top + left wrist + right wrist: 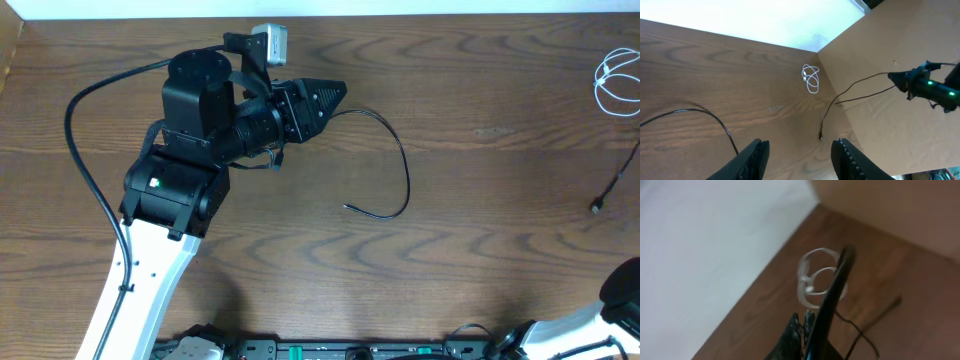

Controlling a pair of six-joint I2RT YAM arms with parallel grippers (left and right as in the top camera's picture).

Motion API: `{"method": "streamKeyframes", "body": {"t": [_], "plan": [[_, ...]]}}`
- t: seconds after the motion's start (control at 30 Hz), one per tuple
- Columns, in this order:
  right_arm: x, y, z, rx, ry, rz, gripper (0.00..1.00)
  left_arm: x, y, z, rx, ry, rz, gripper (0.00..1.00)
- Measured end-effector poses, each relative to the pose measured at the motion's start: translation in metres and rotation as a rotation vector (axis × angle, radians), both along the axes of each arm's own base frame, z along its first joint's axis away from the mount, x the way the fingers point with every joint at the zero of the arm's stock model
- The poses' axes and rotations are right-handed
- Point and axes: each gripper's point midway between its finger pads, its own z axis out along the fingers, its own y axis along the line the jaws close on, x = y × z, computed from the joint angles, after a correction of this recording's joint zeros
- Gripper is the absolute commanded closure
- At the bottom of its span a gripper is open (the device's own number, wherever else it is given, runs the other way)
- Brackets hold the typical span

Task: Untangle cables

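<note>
A thin black cable [404, 160] lies in a curve at mid-table, one end near my left gripper [335, 97] and its free end toward the front. In the left wrist view it [715, 117] runs just outside the left finger. My left gripper [800, 150] is open and empty. The white cable [617, 80] lies coiled at the far right, also seen from the left wrist [811, 79] and the right wrist [812, 277]. My right gripper [804, 322] looks shut, with a black cord [837, 285] running up from its jaws. This second black cord [612, 188] trails onto the table.
The left arm's body [200, 120] and its thick black cable [80, 150] take up the table's left side. The right arm [930, 90] hangs over the table's right side, in front of an upright brown board [900, 40]. Its base [625, 295] is at the front right.
</note>
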Motion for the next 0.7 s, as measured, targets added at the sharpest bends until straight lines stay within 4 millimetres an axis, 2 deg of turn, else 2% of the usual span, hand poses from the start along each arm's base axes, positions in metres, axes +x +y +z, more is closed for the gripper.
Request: {"method": "streamKeyframes", "body": {"t": [0.1,0.13,0.17,0.2,0.23,0.3,0.33,0.37,0.4,0.53,0.6,0.7], "plan": [[-0.006,-0.021,-0.021,-0.005,0.064,-0.109,0.99,0.0,0.0,0.0,0.0,0.0,0.0,0.55],[-0.006,-0.027,-0.03,-0.005,0.087,-0.14,0.91,0.0,0.0,0.0,0.0,-0.001,0.0,0.55],[-0.006,-0.032,-0.037,-0.004,0.106,-0.158,0.55,0.0,0.0,0.0,0.0,0.0,0.0,0.55],[-0.005,-0.038,-0.05,0.009,0.129,-0.186,0.01,0.0,0.0,0.0,0.0,0.0,0.0,0.55],[-0.005,-0.04,-0.054,0.01,0.137,-0.187,0.01,0.0,0.0,0.0,0.0,0.0,0.0,0.55],[-0.002,-0.042,-0.085,0.06,0.199,-0.188,0.01,0.0,0.0,0.0,0.0,0.0,0.0,0.55],[-0.002,-0.04,-0.091,0.075,0.211,-0.182,0.01,0.0,0.0,0.0,0.0,0.0,0.0,0.54],[-0.004,-0.032,-0.11,0.133,0.258,-0.159,0.01,0.0,0.0,0.0,0.0,0.001,0.0,0.55],[-0.006,-0.025,-0.118,0.169,0.281,-0.143,0.01,0.0,-0.001,0.0,-0.002,0.002,0.0,0.54],[-0.009,-0.001,-0.131,0.262,0.324,-0.084,0.01,-0.002,-0.008,0.005,-0.033,0.008,-0.009,0.54],[-0.007,0.013,-0.134,0.288,0.34,-0.043,0.01,-0.002,-0.015,0.015,-0.077,-0.004,-0.014,0.55],[0.008,0.047,-0.134,0.299,0.357,0.084,0.01,-0.009,-0.031,0.031,-0.153,-0.003,-0.044,0.55]]}}
